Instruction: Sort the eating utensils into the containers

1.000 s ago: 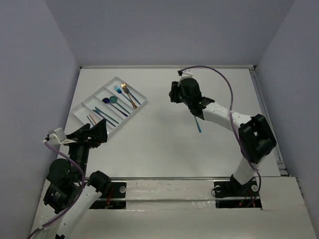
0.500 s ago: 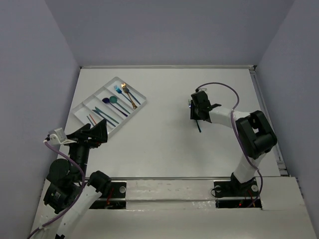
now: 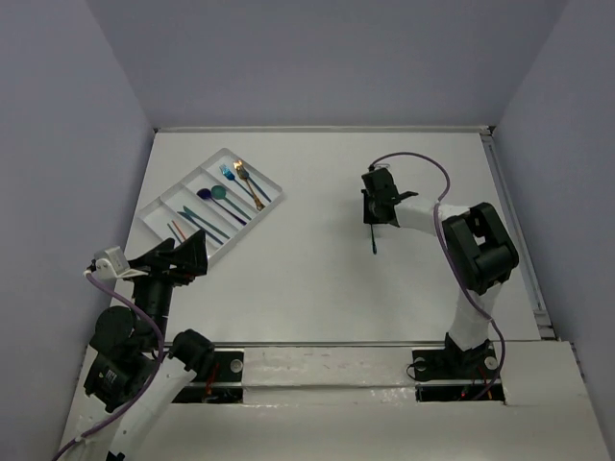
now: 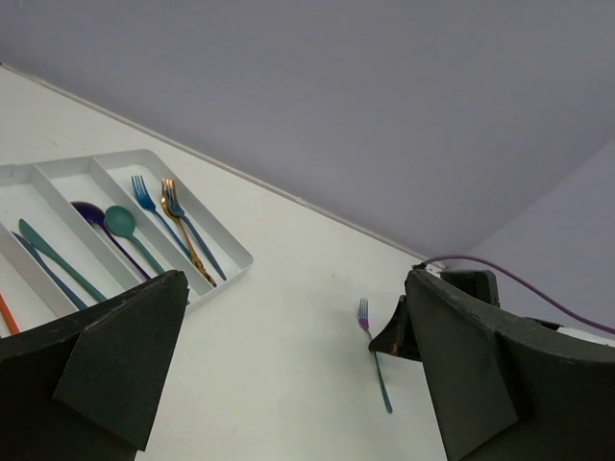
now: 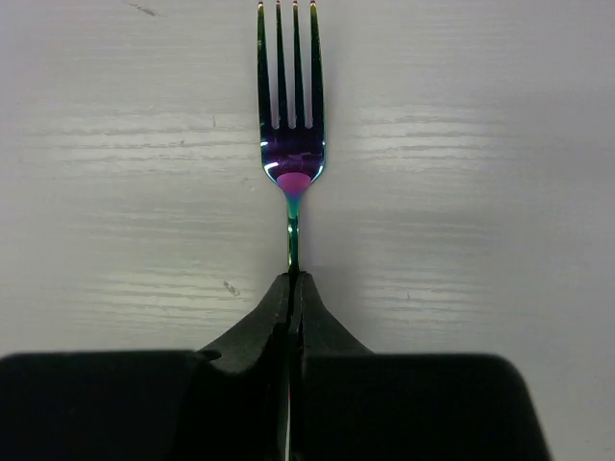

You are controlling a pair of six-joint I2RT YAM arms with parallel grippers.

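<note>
Eating utensils here are thin, glossy pieces. One fork (image 5: 291,144) lies apart from the rest, out on the right half of the white counter (image 5: 480,192), whose surface shows faint streaks like wood grain. The fork has four slim tines and an iridescent sheen, violet at the base of the head and green-teal along the edges, narrowing to a very thin handle. The right end effector (image 5: 291,288) has its black, wedge-shaped fingers pressed together on that handle just behind the head, with the tines pointing away from the wrist. From above, the rest of the handle (image 3: 373,240) runs out toward the near edge.

The white plastic tray (image 4: 231,254) sits at the far left, divided into long parallel compartments. One holds a blue fork (image 4: 144,197) beside an orange-brown fork (image 4: 178,216). The next holds a teal spoon (image 4: 120,223) and a purple spoon (image 4: 91,213), and another a teal knife (image 4: 48,254).

The left end effector (image 3: 183,254) hangs near the tray's near corner, its fingers spread wide and gripping nothing.
</note>
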